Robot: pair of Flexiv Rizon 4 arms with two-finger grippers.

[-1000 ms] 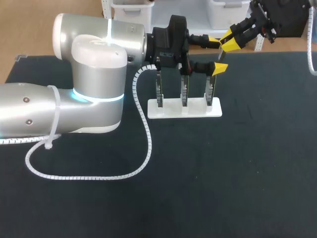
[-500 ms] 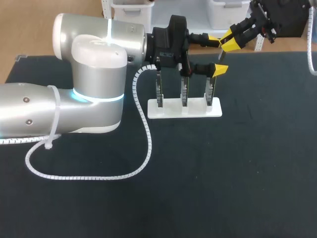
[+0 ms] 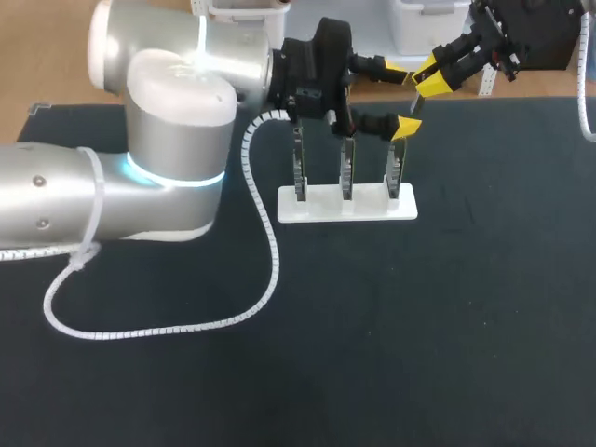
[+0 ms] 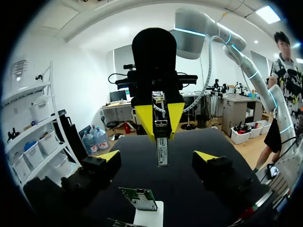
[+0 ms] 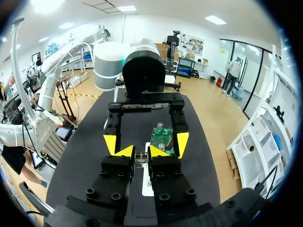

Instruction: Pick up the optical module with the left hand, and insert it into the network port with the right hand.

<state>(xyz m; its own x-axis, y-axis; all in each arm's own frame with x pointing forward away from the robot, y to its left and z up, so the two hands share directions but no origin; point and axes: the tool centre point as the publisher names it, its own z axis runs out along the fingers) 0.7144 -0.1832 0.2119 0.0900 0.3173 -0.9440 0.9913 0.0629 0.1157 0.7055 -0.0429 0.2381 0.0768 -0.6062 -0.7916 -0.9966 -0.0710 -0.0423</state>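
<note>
Black desk [image 3: 419, 326] carries a white holder [image 3: 346, 202] of three upright boards, below the left hand [image 3: 401, 97], whose fingers stand wide apart and empty. Just ahead of it, the right hand [image 3: 431, 76] is clamped on the optical module [image 4: 162, 151]. Risk: a tilted module could jam at the network port [image 4: 138, 192], and the left fingers crowd the approach.

Left end effector [image 3: 402, 96] spread; right end effector [image 5: 140, 152] pinched.
</note>
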